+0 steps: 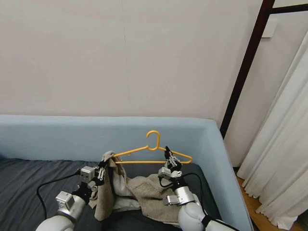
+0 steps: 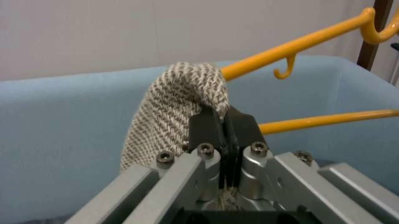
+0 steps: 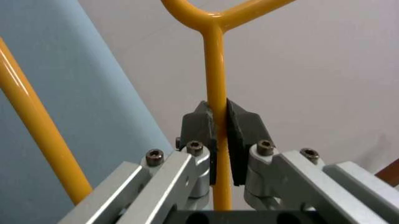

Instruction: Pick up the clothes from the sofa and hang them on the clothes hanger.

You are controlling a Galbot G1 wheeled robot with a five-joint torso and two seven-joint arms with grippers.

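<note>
You have white rounded arms, the left arm (image 1: 54,223) at 7 o'clock and the right arm (image 1: 190,219) at 5 o'clock in the head view, each with a black cable (image 1: 39,195). Your left gripper (image 2: 223,123) and right gripper (image 3: 216,116) show black fingertips (image 2: 204,125), silver bars (image 2: 159,191) and hex screws (image 2: 205,149).

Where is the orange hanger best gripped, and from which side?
On the hanger, the bare right side, from below: a thin rod that jaws close around, as the right gripper shows. The knit garment covers its left end.
</note>
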